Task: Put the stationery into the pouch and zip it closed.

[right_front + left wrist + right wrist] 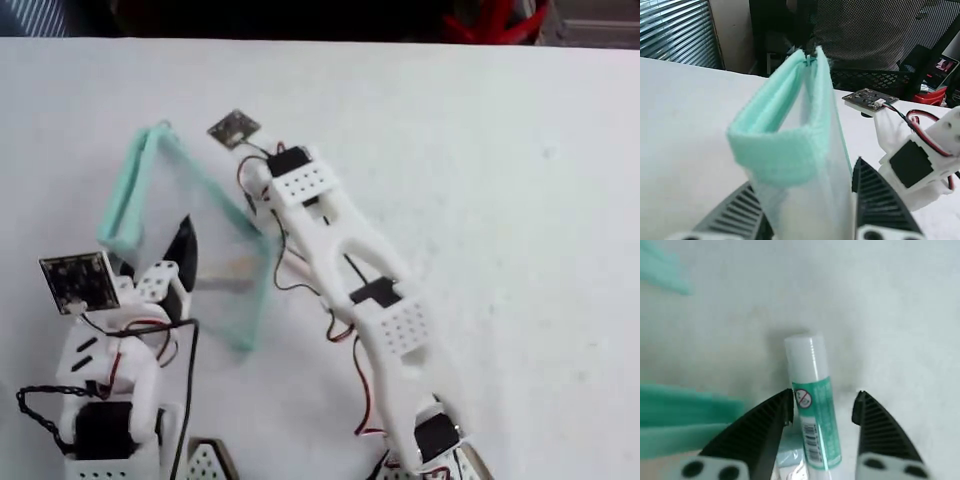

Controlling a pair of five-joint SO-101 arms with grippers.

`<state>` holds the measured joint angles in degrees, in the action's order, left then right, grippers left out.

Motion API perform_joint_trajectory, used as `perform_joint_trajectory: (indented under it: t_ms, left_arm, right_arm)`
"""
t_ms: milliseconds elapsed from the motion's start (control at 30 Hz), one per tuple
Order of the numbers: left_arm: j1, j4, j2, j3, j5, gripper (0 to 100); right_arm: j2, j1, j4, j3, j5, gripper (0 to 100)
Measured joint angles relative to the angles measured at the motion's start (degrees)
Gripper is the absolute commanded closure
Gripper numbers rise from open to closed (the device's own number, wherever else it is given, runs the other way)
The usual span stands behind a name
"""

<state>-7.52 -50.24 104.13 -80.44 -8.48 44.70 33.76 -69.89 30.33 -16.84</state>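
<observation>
You get bright, even light over the table (pixel 520 250) in the high view. Its white top glares so much that an arm (pixel 340 240) above it casts only a faint, soft shadow, while the strip at 12 o'clock is dark. In the left wrist view, daylight shows through the blinds (pixel 670 30) at 10 o'clock, the room from 12 to 2 o'clock is dim, and the pouch (pixel 790 150) has a milky sheen on its clear wall. In the right wrist view, the glue stick (pixel 812 405) has a pale highlight on its cap.
</observation>
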Motion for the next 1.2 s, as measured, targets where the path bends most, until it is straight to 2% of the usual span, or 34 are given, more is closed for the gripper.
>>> perform_joint_trajectory:
  t_ms: [100,267,400,667,900,1033,1200]
  left_arm:
    - [0.00,0.00,0.00,0.00,0.00,79]
    - [-0.09,0.00,0.00,0.00,0.00,78]
    - [0.70,0.00,0.00,0.00,0.09,78]
    - [2.55,0.00,0.18,0.09,0.18,78]
    - [13.19,-0.62,0.53,0.09,0.18,78]
    - [14.51,-0.70,0.53,0.09,0.35,78]
    - [14.68,-0.70,0.53,0.09,0.35,78]
  right_arm:
    - [1.93,-0.18,2.29,0.44,0.00,98.0]
    - [2.20,-2.37,3.25,1.58,0.00,98.1]
    - [-1.32,-4.84,-2.11,3.96,0.00,98.1]
    - [-19.60,-6.42,-15.56,9.85,0.00,98.1]
    - [-33.23,-6.33,-22.68,10.20,0.00,98.1]
    - [-43.25,-2.64,-27.25,10.29,0.00,98.1]
    - [-57.76,2.29,-28.04,10.29,0.00,98.1]
